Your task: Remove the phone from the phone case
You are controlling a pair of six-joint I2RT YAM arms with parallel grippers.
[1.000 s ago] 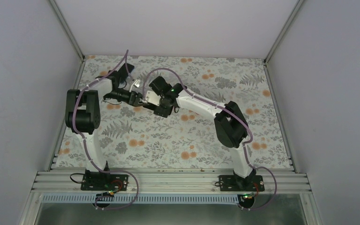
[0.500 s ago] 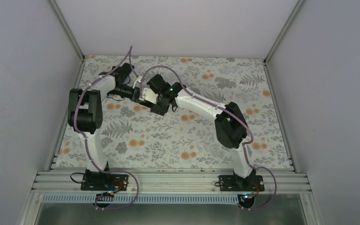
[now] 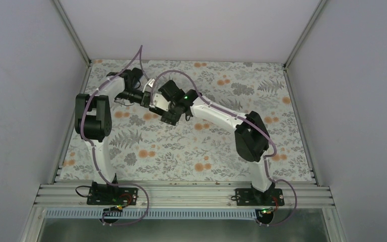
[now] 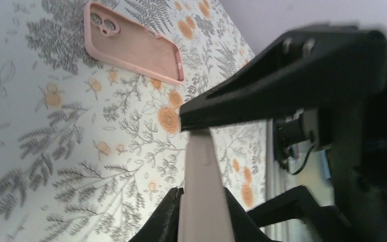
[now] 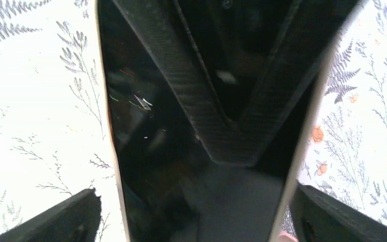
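The slim phone with a pale rim and glossy black screen (image 4: 197, 161) stands edge-on between the left gripper's (image 4: 200, 197) black fingers (image 4: 164, 218), which are nearly closed and clamp its two faces. Its upper end meets a black finger of the right gripper (image 5: 195, 191). That gripper's fingers (image 5: 55, 219) are spread wide on either side of the phone's width. They do not press its edges.

The empty pink phone case with camera cut-outs (image 4: 133, 43) lies flat on the floral tablecloth (image 4: 55, 131), well beyond the fingertips. From the right wrist the screen's dark reflections fill the view, and the phone's ends are cut off.
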